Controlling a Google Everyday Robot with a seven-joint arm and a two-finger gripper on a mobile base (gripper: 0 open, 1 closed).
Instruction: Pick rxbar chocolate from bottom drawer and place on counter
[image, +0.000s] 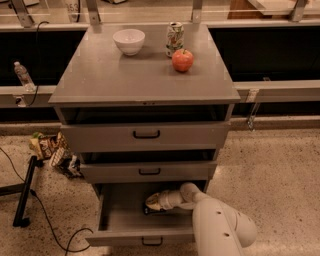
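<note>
The bottom drawer (120, 220) is pulled open under the two upper grey drawers. My gripper (154, 202) reaches into it from the right, low over the tray floor near its back middle. A small dark flat bar, the rxbar chocolate (152, 212), lies just under and in front of the gripper, mostly hidden by it. I cannot tell whether the gripper touches it. The counter (110, 80) is the grey cabinet top above.
On the counter stand a white bowl (129, 41), a drink can (174, 37) and a red apple (182, 60). The top drawer (145, 135) and middle drawer (147, 171) stand slightly open. Snack bags (50, 149) and a black stand leg (25, 192) lie on the floor at left.
</note>
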